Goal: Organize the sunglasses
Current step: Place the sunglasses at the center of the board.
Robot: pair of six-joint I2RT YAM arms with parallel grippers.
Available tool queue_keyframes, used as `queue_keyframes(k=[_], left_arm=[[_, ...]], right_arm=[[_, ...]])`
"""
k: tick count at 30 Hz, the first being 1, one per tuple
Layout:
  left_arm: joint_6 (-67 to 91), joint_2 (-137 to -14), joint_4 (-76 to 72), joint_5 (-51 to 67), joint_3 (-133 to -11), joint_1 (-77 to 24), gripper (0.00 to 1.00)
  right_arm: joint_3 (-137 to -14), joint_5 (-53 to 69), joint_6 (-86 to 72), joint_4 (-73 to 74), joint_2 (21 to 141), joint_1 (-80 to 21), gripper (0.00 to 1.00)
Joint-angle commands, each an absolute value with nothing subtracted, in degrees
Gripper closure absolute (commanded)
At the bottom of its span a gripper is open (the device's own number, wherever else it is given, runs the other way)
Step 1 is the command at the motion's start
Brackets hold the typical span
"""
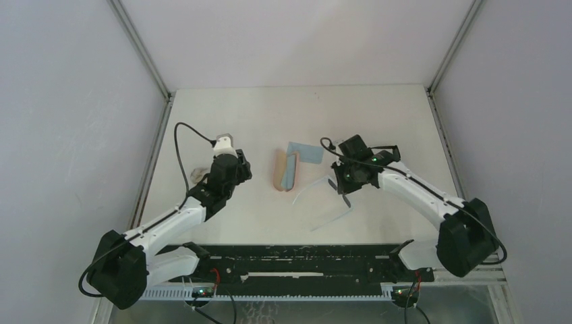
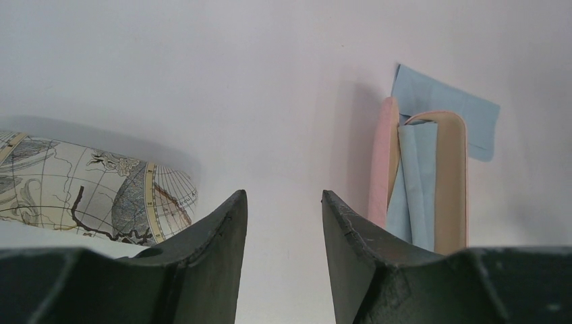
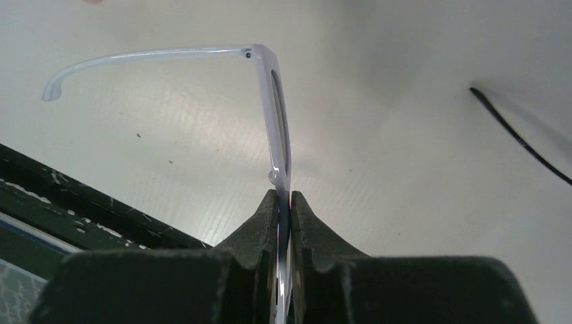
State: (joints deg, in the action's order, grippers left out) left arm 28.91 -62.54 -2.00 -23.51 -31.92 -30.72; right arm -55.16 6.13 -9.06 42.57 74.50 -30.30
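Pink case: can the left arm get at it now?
Probably yes. The left gripper hangs open, only bare table between it and the pink case; the right gripper holds the sunglasses on the far side.

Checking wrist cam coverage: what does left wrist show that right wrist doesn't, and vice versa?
Left wrist only: the left pincer, open and empty; a map-print case; a pink case lying open with blue cloth inside it and past its far end. Right wrist only: the right pincer shut on the pale-framed sunglasses, one temple unfolded; a temple of a second, black pair of glasses. Both: the white table.
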Motion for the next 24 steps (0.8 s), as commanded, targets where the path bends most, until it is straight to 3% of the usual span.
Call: queue_keyframes(k=[1,5,15,24], left_arm=[[28.7,-60.7,-2.6,-25.5,-31.1,-30.6,0.5],[28.6,-60.5,-2.6,-25.9,-31.0,-30.6,0.5],[28.3,-61.6,-2.9,-25.1,-31.3,-30.6,0.5],[28.3,-62.2,-2.9,-24.5,-31.6,-30.6,0.5]], right_arm=[[-57.6,1.2,-11.5,42.0,80.3,-34.3,1.0],[-58.1,-2.9,-13.4,42.0,85.3,-37.2,0.97],[-58.1,-4.8,-14.5,40.5,89.9,-39.2,0.74],[-58.9,-1.9,-11.2,43.4,88.7,-38.2,0.71]])
